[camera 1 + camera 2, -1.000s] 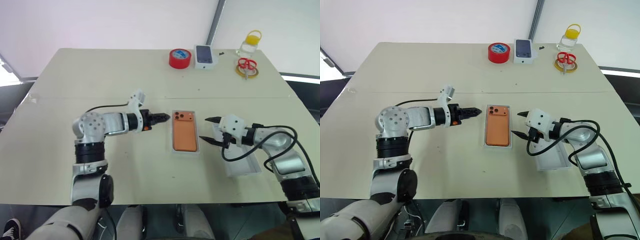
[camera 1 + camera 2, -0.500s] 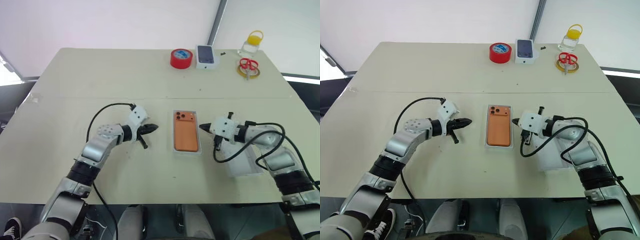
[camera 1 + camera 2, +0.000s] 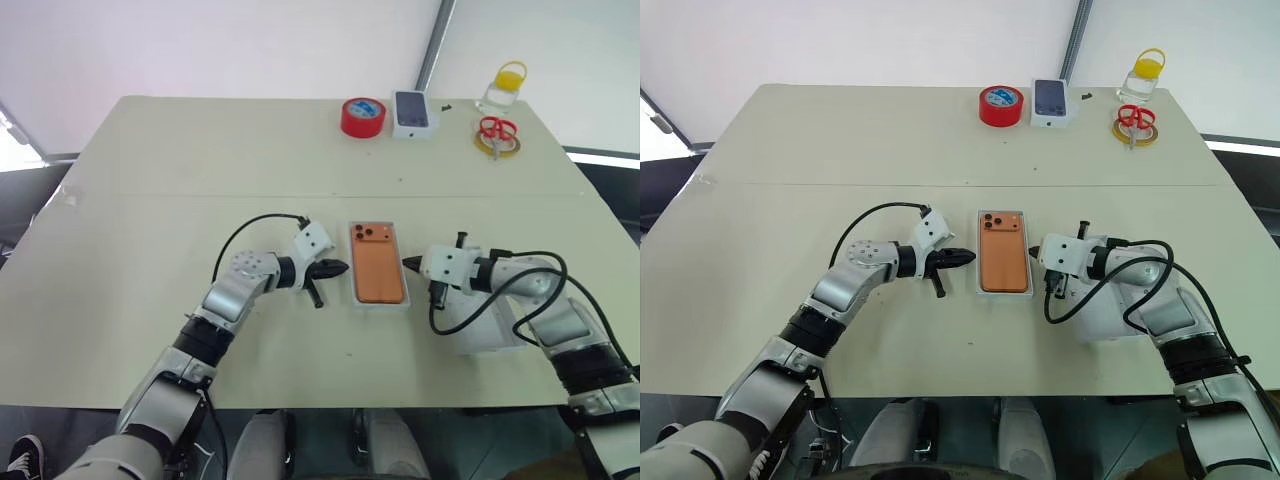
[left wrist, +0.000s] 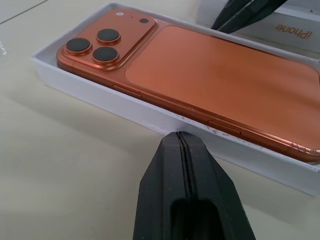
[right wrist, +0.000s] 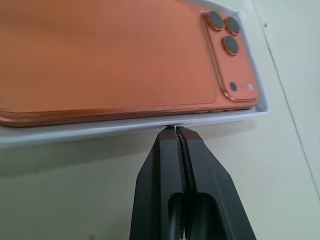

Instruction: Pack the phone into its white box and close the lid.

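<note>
Beige table (image 3: 180,160) against white wall (image 3: 200,45)

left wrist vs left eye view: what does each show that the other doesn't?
Left wrist alone: the side buttons on the phone's edge and the lettering on the lid's wall.
Left eye alone: the red tape roll, the small phone-picture box, the scissors and the yellow-capped bottle at the table's far edge.
Both: the orange phone lying camera side up in the white box, and both shut grippers, left and right, pointing at the box's long sides.

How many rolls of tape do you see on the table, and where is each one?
2. A red tape roll lies at the far edge, left of the small phone-picture box. A yellow tape roll lies further right, under the red scissors. None appears hidden.
</note>
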`<state>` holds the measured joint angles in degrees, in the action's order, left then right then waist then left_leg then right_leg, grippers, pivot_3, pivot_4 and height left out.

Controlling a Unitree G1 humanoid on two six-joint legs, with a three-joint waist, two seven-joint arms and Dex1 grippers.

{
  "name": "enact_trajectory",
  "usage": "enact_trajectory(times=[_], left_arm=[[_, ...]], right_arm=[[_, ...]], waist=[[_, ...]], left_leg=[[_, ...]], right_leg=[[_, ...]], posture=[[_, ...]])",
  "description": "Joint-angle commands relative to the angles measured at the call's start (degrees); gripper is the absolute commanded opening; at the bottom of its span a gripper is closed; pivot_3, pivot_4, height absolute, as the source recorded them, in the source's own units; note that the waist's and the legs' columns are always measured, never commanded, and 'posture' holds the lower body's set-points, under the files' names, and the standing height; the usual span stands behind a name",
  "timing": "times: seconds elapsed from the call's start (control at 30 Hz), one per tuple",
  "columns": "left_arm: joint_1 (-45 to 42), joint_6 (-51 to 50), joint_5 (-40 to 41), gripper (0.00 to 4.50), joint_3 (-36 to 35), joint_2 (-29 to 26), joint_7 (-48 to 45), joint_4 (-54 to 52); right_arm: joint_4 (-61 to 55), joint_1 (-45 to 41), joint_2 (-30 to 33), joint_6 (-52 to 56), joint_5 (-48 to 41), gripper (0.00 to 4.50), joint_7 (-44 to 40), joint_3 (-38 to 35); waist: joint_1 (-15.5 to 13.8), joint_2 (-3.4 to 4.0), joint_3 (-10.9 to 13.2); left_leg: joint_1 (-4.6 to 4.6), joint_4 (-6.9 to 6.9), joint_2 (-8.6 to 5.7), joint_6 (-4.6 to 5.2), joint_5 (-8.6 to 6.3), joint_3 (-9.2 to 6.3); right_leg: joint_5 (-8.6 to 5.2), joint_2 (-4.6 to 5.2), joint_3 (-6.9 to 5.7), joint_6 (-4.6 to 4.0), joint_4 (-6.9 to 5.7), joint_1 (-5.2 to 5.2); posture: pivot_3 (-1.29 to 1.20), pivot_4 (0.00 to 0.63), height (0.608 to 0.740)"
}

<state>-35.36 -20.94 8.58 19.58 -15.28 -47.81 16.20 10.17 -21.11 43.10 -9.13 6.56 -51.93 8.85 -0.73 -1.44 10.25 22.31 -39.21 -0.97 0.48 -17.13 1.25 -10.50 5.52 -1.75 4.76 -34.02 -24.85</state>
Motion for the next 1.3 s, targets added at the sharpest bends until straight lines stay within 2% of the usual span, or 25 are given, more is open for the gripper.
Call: enact_trajectory(times=[0.03, 0.27, 0.67, 1.03, 1.2, 1.3], left_arm=[[-1.04, 1.25, -0.62, 0.00, 0.89, 1.29, -1.57, -1.15], [-3.04, 1.92, -1.98, 0.00, 1.05, 4.75, -2.34, 2.09], [-8.01, 9.23, -5.55, 0.00, 2.57, 14.79, -2.69, 14.42], [-9.89, 13.10, -6.74, 0.00, -0.56, 14.11, -1.19, 20.04], [-7.56, 12.82, -7.30, 0.00, 0.36, 12.94, -2.47, 17.21], [-6.80, 11.49, -6.05, 0.00, -1.43, 11.37, -2.35, 14.13]], right_arm=[[-3.23, 0.64, 0.64, 0.04, -0.82, 0.03, -0.83, -0.34], [-4.27, 3.29, 3.24, 0.97, -1.57, 0.03, -1.24, -2.88], [-0.76, 6.83, 9.71, -1.17, -1.75, 0.03, -0.88, -7.47], [-1.22, 9.33, 10.43, -1.91, -2.05, 0.03, 0.20, -8.17], [0.12, 8.11, 10.69, -2.71, -1.54, 0.03, 0.36, -8.20], [-1.26, 8.99, 11.46, -1.35, -3.67, 0.03, -0.58, -10.15]], waist=[[0.00, 0.00, 0.00], [-0.13, 0.00, 0.00], [-0.11, 0.01, 0.00], [-0.06, 0.00, 0.00], [-0.04, 0.01, 0.00], [-0.04, 0.01, 0.00]], left_leg=[[0.00, 0.00, 0.00, 0.00, 0.00, 0.00], [0.00, -0.02, -0.01, 0.02, -0.01, -0.02], [0.00, -0.05, -0.08, 0.06, -0.03, -0.02], [-0.03, -0.04, -0.05, 0.08, -0.04, -0.02], [-0.03, -0.04, -0.05, 0.08, -0.04, -0.02], [-0.03, -0.04, -0.04, 0.08, -0.04, -0.02]], right_leg=[[0.00, 0.00, 0.00, 0.01, 0.00, 0.00], [0.00, 0.01, 0.00, 0.00, 0.00, 0.03], [-0.01, 0.03, -0.01, 0.02, 0.03, 0.06], [-0.02, 0.02, -0.01, 0.04, 0.02, 0.06], [-0.02, 0.02, -0.01, 0.05, 0.02, 0.06], [-0.02, 0.02, -0.01, 0.06, 0.01, 0.06]], posture=[[0.00, 0.150, 0.740], [0.00, 0.150, 0.740], [0.00, 0.150, 0.740], [0.00, 0.150, 0.740], [0.00, 0.150, 0.740], [0.00, 0.150, 0.740]])
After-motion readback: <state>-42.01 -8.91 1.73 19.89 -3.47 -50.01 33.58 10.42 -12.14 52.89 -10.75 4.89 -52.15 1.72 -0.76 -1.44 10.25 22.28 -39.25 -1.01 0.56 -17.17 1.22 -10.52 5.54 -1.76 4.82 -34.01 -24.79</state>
